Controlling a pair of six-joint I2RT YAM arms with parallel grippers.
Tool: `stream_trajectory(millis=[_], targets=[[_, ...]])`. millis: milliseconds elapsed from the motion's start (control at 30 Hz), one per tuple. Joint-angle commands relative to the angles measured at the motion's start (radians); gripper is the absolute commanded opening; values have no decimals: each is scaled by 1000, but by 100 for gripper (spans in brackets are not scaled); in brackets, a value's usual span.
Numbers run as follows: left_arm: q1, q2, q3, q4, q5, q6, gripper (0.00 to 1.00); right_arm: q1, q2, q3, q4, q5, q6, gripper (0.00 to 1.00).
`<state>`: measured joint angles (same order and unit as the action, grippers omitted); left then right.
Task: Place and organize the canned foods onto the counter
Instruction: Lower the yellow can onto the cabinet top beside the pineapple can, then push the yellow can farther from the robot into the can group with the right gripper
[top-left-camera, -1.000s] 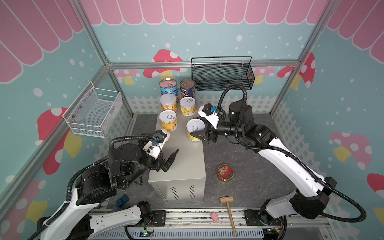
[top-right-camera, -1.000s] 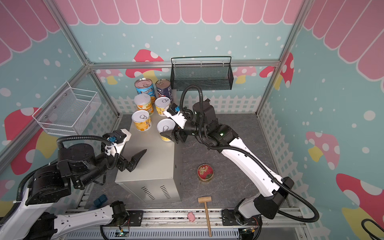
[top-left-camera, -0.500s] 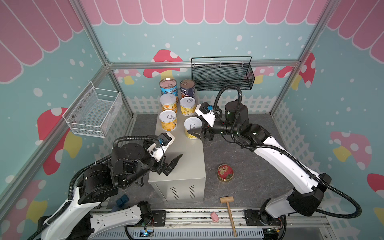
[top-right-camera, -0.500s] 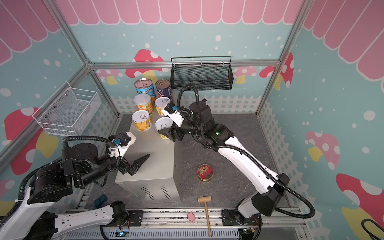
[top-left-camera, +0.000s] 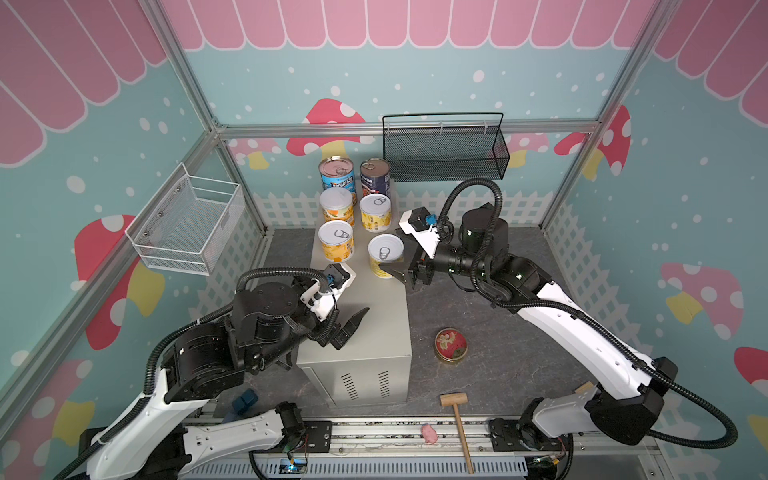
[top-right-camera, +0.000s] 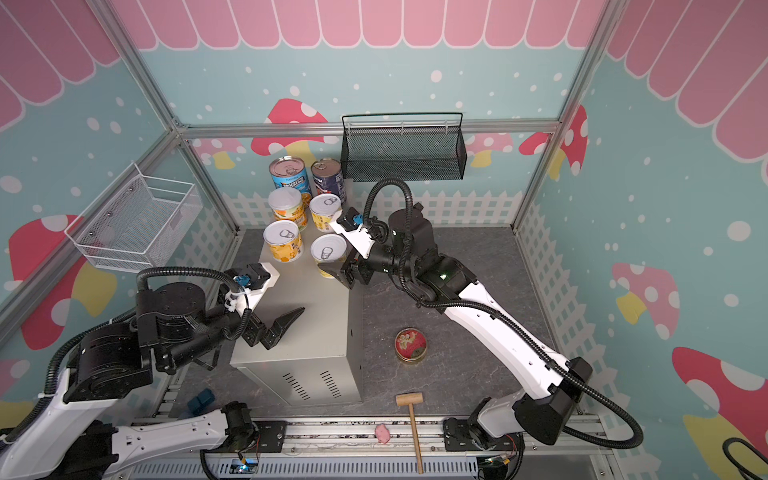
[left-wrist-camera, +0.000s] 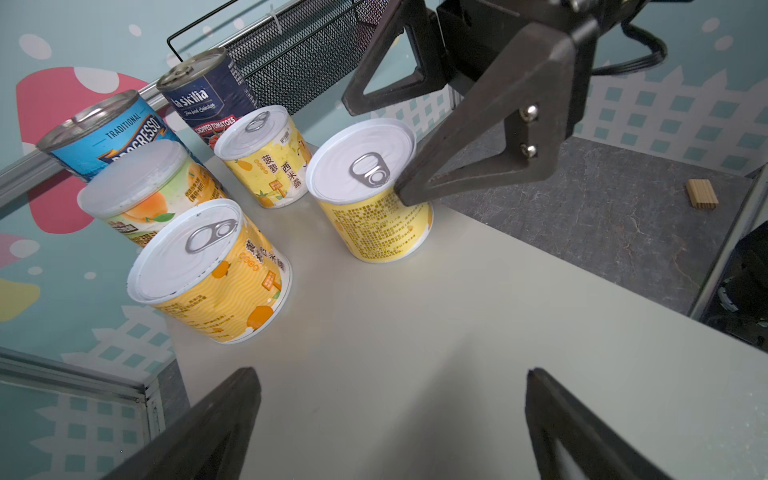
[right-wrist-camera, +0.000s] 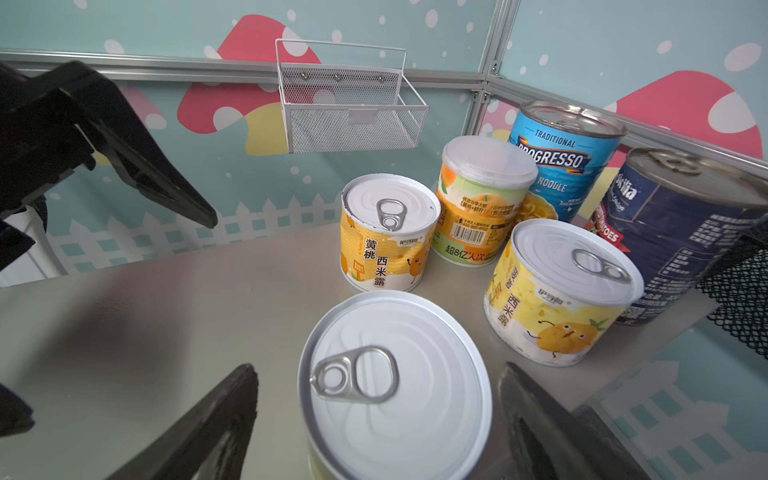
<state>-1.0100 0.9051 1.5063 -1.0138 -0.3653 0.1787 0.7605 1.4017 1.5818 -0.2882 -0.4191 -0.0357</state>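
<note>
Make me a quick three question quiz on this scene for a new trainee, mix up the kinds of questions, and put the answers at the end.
1. True or false: the red-lidded tin sits on top of the counter.
2. Multiple choice: how many cans stand on the counter? A) four B) six C) seven
3. Short answer: which gripper has a yellow can between its open jaws?

Key
1. False. The tin lies on the dark floor beside the counter.
2. B
3. The right gripper
</note>
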Motion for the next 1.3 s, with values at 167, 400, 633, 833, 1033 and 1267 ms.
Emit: stream_trajectory(millis=[167, 400, 633, 833, 1033, 1267], targets=[[4, 0, 40, -21, 35, -10, 100, 5, -30, -56, 54, 2, 13, 93], [4, 0, 34, -16, 40, -4, 100, 6, -19, -80, 103, -17, 39, 91], [4, -10, 23, -11, 40, 7, 100, 11, 1, -92, 143, -26, 55, 85], [5, -20, -1, -11, 36, 2, 100, 13, 31, -86, 167, -24, 64, 81], [4, -39, -23, -11, 27, -2, 100, 17, 49, -84, 189, -18, 67, 77], [5, -49, -27, -3, 16, -2, 100, 17, 65, -84, 215, 5, 75, 73]])
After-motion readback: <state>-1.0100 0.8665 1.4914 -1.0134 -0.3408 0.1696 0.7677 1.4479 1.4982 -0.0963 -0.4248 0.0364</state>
